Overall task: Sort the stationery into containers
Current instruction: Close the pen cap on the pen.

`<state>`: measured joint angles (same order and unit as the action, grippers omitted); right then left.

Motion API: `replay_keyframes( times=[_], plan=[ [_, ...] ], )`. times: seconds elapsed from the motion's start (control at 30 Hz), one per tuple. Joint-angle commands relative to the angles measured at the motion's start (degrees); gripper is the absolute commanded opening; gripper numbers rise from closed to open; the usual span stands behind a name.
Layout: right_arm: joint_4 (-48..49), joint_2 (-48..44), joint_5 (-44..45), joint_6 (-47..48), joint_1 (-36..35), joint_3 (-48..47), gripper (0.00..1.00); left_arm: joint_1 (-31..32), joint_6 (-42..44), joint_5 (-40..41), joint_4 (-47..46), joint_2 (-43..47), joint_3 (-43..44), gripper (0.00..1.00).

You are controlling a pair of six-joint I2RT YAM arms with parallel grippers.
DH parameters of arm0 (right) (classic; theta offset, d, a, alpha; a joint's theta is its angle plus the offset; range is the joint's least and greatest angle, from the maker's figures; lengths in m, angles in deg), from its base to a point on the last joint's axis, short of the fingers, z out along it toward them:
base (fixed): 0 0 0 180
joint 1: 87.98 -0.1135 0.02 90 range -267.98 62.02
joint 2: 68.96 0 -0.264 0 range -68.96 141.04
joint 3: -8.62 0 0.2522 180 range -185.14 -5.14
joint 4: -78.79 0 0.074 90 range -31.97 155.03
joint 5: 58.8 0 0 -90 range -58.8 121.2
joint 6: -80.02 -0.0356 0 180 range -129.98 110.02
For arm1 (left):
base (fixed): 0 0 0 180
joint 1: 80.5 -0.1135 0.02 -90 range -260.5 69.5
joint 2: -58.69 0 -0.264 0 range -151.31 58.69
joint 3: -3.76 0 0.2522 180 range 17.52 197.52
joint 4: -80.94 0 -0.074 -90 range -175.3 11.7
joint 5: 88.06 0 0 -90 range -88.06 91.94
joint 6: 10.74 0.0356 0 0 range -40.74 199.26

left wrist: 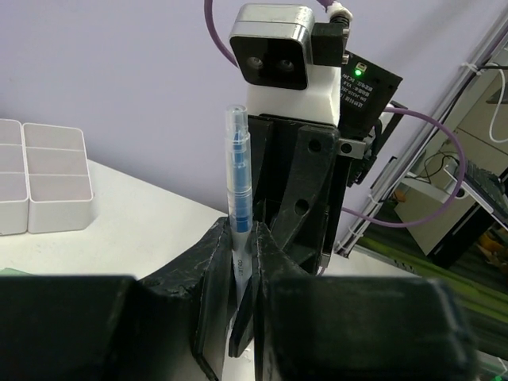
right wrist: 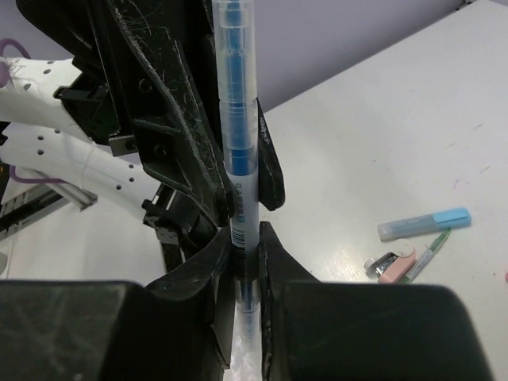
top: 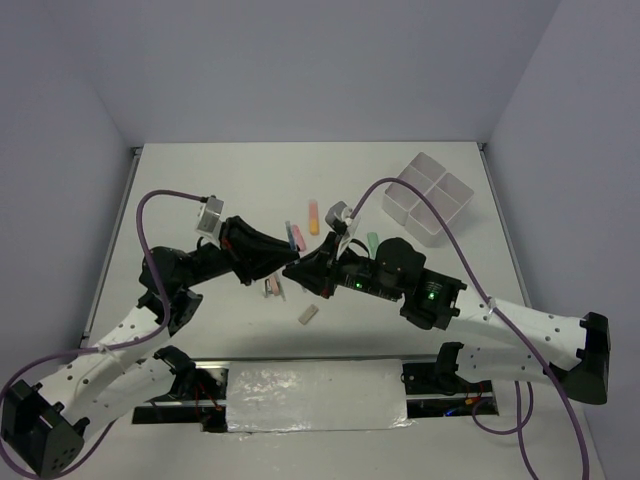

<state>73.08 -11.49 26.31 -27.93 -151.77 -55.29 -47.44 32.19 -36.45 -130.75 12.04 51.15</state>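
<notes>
So we're mid-handover here by the looks of it. The blue pen (left wrist: 238, 186) is up in the air, well off to the left-arm side of the tray (top: 429, 196) and nearer the arm bases than the tray is, with both ends of it spoken for. Our left gripper (left wrist: 240, 266) has its fingers (left wrist: 210, 270) pinched in to pen width around one end. The right gripper (right wrist: 244, 258) is squeezed just as narrow around the other, so as far as we can tell both have hold of it at once. The pen's long axis runs straight across the fingers of the two grippers and looks roughly upright over the table. The end in the left gripper aims up, and the end passing through the right one aims more or less down. We can't really tell which end is the cap. Our take on doing this bit well: the tray sits over on the right arm's side, so the right gripper should be the one that carries the pen. We'd make sure its clamp is solid first, then open the left wide and back it off straight away from the pen. No twisting or sideways tug, or the pen could pivot in the grip. After that it's probably best to tip it end-first into a compartment, since it looks long next to one.
</notes>
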Motion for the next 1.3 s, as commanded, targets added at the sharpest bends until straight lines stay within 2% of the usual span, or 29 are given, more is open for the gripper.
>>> replay_keyframes(
  times=[0.0,0.03,0.07,0.13,0.33,0.53,0.7,0.77,0.8,0.9,0.93,1.0,1.03,1.07,1.13,1.27],
  plan=[
    [2.67,-0.43,1.2,0.9,0.16,-1.35,0.0,0.78,2.33,-1.34,-2.02,1.56,0.82,0.11],
    [2.76,-0.26,0.93,0.9,0.16,-1.18,0.0,0.78,2.59,1.01,0.34,2.09,1.35,0.3],
    [2.84,-0.08,0.76,0.99,0.24,-0.83,0.0,0.87,3.03,1.91,1.49,2.35,1.79,0.45],
    [3.11,-0.08,1.1,0.73,0.16,0.23,0.0,0.96,4.09,4.02,6.39,2.71,3.97,0.68],
    [2.93,0.09,1.55,0.73,0.16,1.55,0.0,0.96,7.16,9.03,12.31,3.41,8.12,0.7],
    [1.7,1.41,0.58,0.9,0.16,0.84,0.0,0.96,9.01,15.01,16.18,2.89,11.1,0.64],
    [1.0,0.89,0.84,1.17,0.24,0.58,0.0,0.96,8.93,15.8,17.59,1.31,11.64,0.58],
    [0.56,0.97,1.1,1.34,0.16,0.23,0.0,0.87,8.4,15.1,16.8,1.13,11.02,0.47],
    [0.39,1.24,1.19,1.43,0.16,0.05,0.0,0.95,8.22,14.67,16.54,0.87,10.85,0.39],
    [0.03,1.59,0.84,1.52,0.16,-0.65,0.0,0.96,8.13,13.96,16.8,0.25,11.11,0.27],
    [-0.06,1.94,0.76,1.69,0.16,-0.91,0.0,0.96,7.96,13.44,16.63,0.16,11.11,0.2],
    [-0.49,2.29,1.1,1.78,0.24,-1.62,0.0,0.87,7.87,12.56,16.19,-0.19,11.11,0.11],
    [-0.58,2.64,1.45,1.87,0.16,-1.88,0.0,0.95,7.78,11.94,15.75,-0.28,11.11,0.03],
    [-0.76,2.82,1.89,2.13,0.16,-2.58,0.0,0.96,7.69,10.54,15.57,-0.28,11.02,0.0],
    [-1.63,3.69,3.91,3.18,0.24,-4.16,0.0,0.96,7.52,9.74,15.66,-0.28,10.5,0.0],
    [-6.37,6.85,4.8,6.87,0.77,-13.27,0.0,1.57,6.9,9.65,13.2,1.3,6.55,0.0]
  ],
)
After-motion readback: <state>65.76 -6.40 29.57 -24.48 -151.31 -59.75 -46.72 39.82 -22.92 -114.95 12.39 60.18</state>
